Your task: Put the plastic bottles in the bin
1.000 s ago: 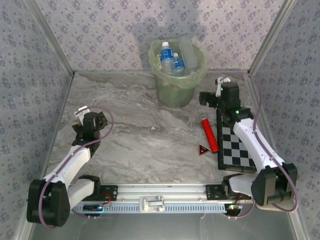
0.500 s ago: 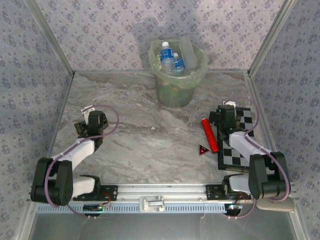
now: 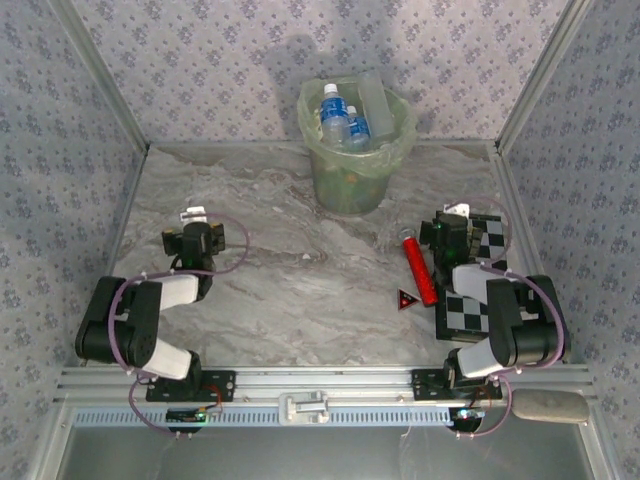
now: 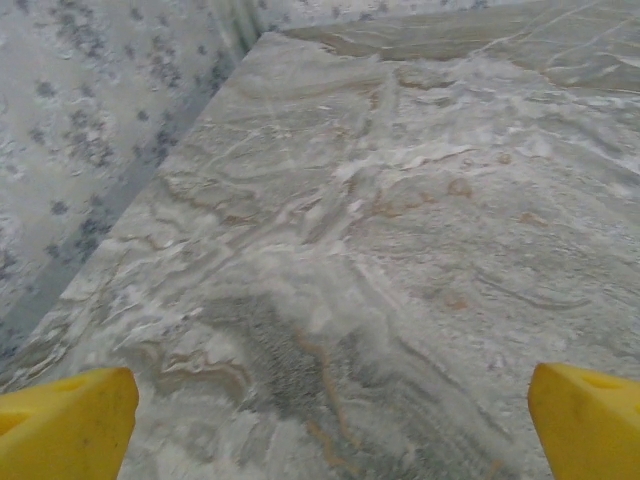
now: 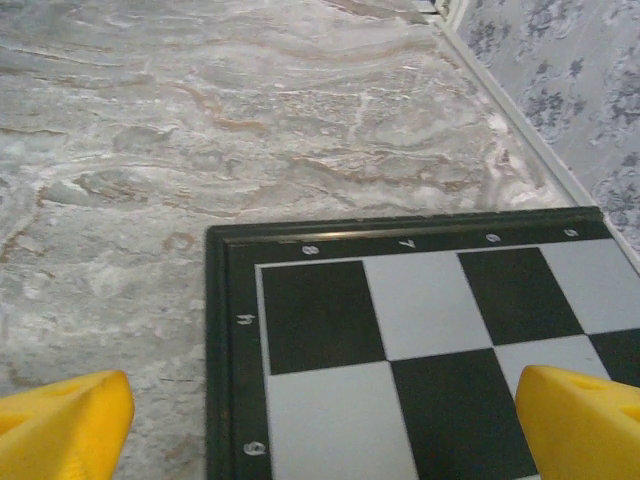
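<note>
The pale green bin [image 3: 352, 188] stands at the back middle of the table, lined with a crinkled bag. Inside it are plastic bottles: two clear ones with blue labels and caps [image 3: 333, 110] [image 3: 357, 130] and a clear one [image 3: 376, 96] leaning on the far rim. My left gripper [image 3: 205, 238] hovers low over bare marble at the left, open; its yellow fingertips [image 4: 68, 422] stand wide apart with nothing between them. My right gripper [image 3: 447, 232] is over the chessboard's far left corner, also open, with its fingertips [image 5: 62, 418] apart and empty.
A red cylinder tube [image 3: 420, 268] lies right of centre, with a small red triangle [image 3: 407, 299] just in front of it. A black and white chessboard [image 3: 478, 300] [image 5: 420, 340] lies flat at the right. Patterned walls close in the table on three sides.
Both arms have folded back toward their bases. The left gripper drew slightly right. The right gripper came nearer from the back left, down over the chessboard. Both stayed open.
</note>
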Controlling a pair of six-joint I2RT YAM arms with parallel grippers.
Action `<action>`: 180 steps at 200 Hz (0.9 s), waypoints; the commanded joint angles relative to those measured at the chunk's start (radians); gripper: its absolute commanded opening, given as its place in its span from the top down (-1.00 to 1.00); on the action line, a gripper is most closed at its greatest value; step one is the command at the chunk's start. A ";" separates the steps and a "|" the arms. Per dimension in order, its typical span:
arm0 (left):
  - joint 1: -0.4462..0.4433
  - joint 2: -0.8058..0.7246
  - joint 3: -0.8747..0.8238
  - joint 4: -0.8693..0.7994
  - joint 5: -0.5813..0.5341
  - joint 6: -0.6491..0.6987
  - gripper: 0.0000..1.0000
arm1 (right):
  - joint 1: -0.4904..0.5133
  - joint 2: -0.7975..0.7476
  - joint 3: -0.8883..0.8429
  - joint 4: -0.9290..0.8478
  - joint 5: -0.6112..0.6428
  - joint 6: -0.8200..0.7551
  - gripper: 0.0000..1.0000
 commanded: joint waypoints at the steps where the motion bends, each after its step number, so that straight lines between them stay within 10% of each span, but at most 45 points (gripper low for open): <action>1: 0.013 0.010 -0.015 0.122 0.070 0.054 -1.00 | -0.031 0.031 -0.015 0.119 -0.020 -0.015 -1.00; 51: 0.125 0.038 -0.065 0.198 0.282 -0.032 -1.00 | -0.083 0.096 -0.134 0.421 -0.193 -0.053 -1.00; 180: 0.137 0.058 -0.040 0.176 0.313 -0.021 -1.00 | -0.070 0.064 -0.109 0.317 -0.152 -0.055 -1.00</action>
